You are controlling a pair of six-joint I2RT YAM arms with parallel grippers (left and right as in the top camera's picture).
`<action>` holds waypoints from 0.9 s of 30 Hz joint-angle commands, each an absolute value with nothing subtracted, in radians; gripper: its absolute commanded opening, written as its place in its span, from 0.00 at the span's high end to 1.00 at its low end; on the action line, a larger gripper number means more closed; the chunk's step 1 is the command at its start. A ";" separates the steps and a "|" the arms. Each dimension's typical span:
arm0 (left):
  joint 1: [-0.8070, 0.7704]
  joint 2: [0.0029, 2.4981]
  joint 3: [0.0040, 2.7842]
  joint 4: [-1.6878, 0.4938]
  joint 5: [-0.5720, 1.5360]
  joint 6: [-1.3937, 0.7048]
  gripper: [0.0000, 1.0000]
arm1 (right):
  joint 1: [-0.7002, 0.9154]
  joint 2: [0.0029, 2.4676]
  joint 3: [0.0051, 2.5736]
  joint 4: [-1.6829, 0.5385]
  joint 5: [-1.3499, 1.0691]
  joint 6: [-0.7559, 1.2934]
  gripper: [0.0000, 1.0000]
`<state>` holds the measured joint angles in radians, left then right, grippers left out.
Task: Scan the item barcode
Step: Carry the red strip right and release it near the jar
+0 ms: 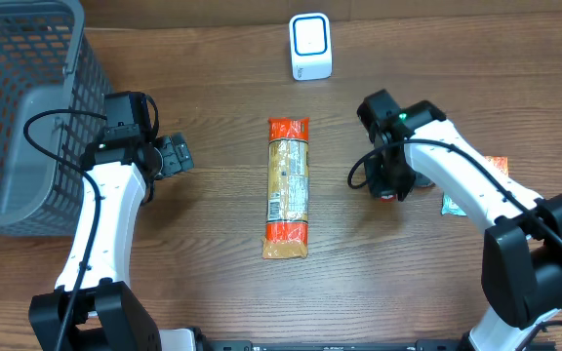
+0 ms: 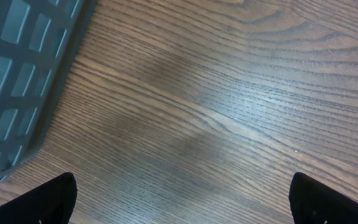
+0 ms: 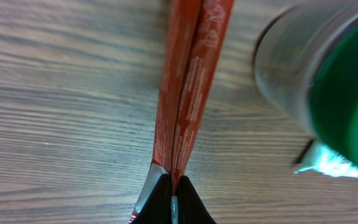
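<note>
Left arm: rises from the near left edge of the tabletop point(image 1: 213, 273), white forearm slanting away, wrist bent toward the centre.
Left gripper point(image 1: 176, 156): jaws wide apart over bare wood, holding nothing, just right of the basket's corner.
Right arm: base at the near right, forearm sweeping left and away, wrist tipped down at the tabletop.
Right gripper point(image 3: 174, 188): jaws together, clamped on the bottom edge of the red packet point(image 3: 182, 93).
Red packet: thin and seen edge-on in the wrist view, running straight out from the jaws, close over the wood; whether it touches, cannot tell.
Beside it: a grey can with a green lid point(image 3: 284, 62), to the right in the wrist view, and near it a corner of silvery wrapper.
Under the right forearm: a teal packet point(image 1: 452, 204) and an orange packet point(image 1: 497, 164), partly hidden.
Centre: long packet point(image 1: 287, 187) with orange ends lying flat, label up, between the two grippers, touched by neither.
Far left: grey mesh basket point(image 1: 94, 73).
Far centre: white scanner point(image 1: 310, 46), blue-ringed face, well apart from the red packet.
</note>
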<state>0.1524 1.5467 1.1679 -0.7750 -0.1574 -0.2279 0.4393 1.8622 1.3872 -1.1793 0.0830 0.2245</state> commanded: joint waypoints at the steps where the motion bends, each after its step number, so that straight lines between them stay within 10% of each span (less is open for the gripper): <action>1: 0.147 1.530 1.183 -0.774 -0.156 -0.206 0.00 | 0.440 1.866 1.330 -1.140 0.076 0.240 0.96; 11: 0.147 1.530 1.183 -0.774 -0.156 -0.206 0.00 | 0.439 1.866 1.288 -1.053 0.075 0.241 0.53; 17: 0.147 1.530 1.183 -0.774 -0.156 -0.206 0.00 | 0.439 1.866 1.272 -0.959 0.039 0.265 0.94; 27: 0.147 1.530 1.183 -0.774 -0.156 -0.206 0.00 | 0.439 1.867 1.169 -0.673 0.046 0.266 0.96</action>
